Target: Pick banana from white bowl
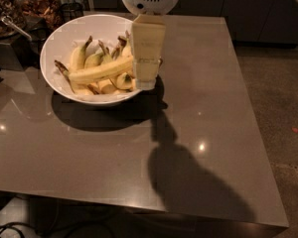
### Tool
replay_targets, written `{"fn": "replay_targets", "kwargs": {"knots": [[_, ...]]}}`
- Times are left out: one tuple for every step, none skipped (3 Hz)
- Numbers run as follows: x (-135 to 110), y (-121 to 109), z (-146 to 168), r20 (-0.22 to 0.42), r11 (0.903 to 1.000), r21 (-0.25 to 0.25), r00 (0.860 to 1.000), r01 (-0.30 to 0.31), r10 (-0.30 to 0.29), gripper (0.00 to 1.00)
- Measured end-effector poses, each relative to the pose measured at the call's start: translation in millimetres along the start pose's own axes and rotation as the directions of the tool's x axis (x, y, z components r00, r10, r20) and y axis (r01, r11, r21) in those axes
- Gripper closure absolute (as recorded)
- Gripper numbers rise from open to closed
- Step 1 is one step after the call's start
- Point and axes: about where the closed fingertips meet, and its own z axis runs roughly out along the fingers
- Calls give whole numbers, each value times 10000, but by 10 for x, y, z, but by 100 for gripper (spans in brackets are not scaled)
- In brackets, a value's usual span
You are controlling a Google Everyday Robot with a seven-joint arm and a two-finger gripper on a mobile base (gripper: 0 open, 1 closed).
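The white bowl (pixel 56 42) stands on the grey table at the back left. Several yellow bananas lie in it. The banana (pixel 97 72), the longest and nearly straight, lies across the top of the pile with its dark stem tip at the left. My gripper (pixel 146 83), pale cream under a white round wrist, hangs above the bowl's right rim. Its lower end hides the banana's right end. I cannot tell whether it touches the banana.
The grey table (pixel 208 108) stretches to the right and front of the bowl, with its right edge dropping to a speckled floor (pixel 283 108). Dark clutter and a metal handle (pixel 14 28) sit at the back left, beside the bowl.
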Motion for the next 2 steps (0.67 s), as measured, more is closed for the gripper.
{"fn": "replay_targets", "kwargs": {"knots": [[-272, -26, 208, 310, 9956, -394, 9960, 845, -833, 0], [-281, -117, 177, 567, 9984, -56, 9968, 564, -560, 0]]}}
